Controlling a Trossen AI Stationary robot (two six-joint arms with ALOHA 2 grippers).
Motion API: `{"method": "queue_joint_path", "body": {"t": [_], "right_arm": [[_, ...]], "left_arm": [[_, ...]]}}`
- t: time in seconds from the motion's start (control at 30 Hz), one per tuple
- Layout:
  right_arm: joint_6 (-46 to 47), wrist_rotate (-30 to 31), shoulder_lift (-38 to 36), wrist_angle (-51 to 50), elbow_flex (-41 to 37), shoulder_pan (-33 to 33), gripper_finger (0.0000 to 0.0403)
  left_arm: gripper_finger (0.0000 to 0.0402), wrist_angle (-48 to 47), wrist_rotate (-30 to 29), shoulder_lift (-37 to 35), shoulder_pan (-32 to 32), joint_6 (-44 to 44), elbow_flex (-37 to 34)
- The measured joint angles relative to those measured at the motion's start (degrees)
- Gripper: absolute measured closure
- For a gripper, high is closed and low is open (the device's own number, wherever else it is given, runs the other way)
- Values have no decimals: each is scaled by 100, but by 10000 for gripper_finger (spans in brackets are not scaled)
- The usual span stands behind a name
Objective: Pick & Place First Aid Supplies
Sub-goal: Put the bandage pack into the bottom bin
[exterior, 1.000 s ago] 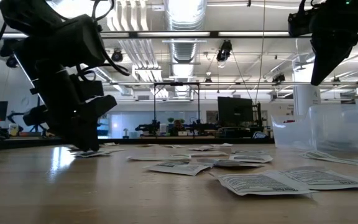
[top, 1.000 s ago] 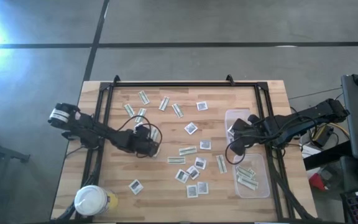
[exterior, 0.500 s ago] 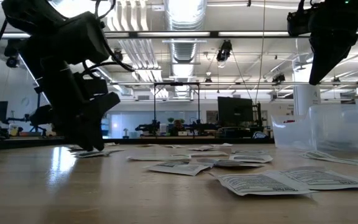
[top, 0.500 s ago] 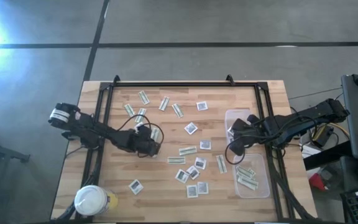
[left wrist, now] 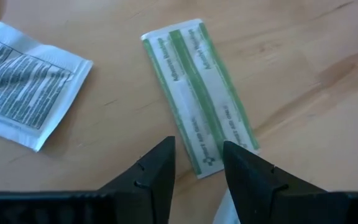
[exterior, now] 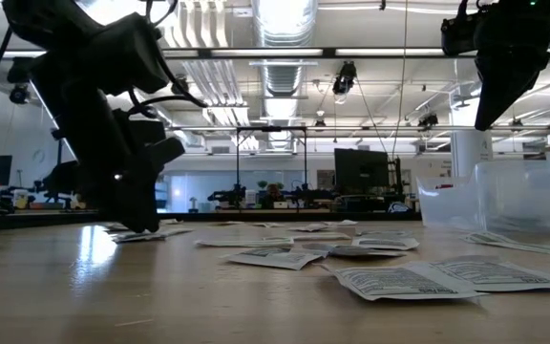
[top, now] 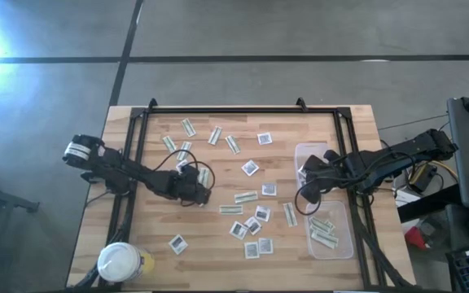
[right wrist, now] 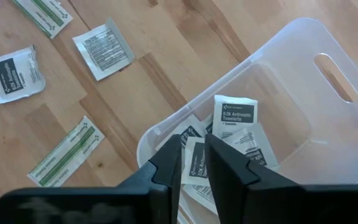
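Packets of first aid supplies (top: 247, 198) lie scattered flat across my counter (top: 218, 248), square white ones and narrow green-and-white strips. My left jaws (left wrist: 197, 163) are low over the wood near the middle, standing apart with nothing between them; one green-and-white strip (left wrist: 199, 96) lies flat just ahead of the tips, its near end reaching into the gap. A square white packet (left wrist: 28, 83) lies beside that strip, apart from it. My right jaws (right wrist: 192, 157) hang above the near rim of a clear plastic tub (right wrist: 303, 93), a narrow gap between the fingers, gripping nothing. Several square white packets (right wrist: 234, 117) lie in that tub under them. A second tub (top: 332, 232) holds strips.
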Motion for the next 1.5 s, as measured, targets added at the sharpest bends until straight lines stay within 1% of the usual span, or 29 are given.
{"method": "queue_joint_path", "body": {"t": [0.23, 0.37, 0.47, 0.6, 0.8, 0.87, 1.2, 1.4, 1.5], "right_arm": [[0, 0, 0, 4, 0, -1, 325], [0, 2, 0, 9, 0, 0, 332], [0, 2, 0, 13, 0, 0, 337], [0, 2, 0, 20, 0, -1, 342], [0, 2, 0, 21, 0, -1, 343], [0, 2, 0, 21, 0, 0, 341], [2, -100, 0, 27, 0, 0, 333], [1, -265, 0, 132, 0, 90, 344], [18, -332, 0, 194, 0, 194, 348]], "left_arm": [[259, 39, -35, -5, -1, -87, -59], [260, 32, -127, 118, -3, -148, -70], [270, 11, -259, 244, -10, -148, -65], [306, -3, -325, 330, -8, -148, -67], [381, 1, -430, 343, 1, 47, -71], [396, -3, -452, 345, 3, 51, -73], [401, -10, -545, 157, -86, 428, -20], [401, 50, -612, -69, -230, 836, 174], [401, 56, -748, -122, -319, 987, 291]]}}
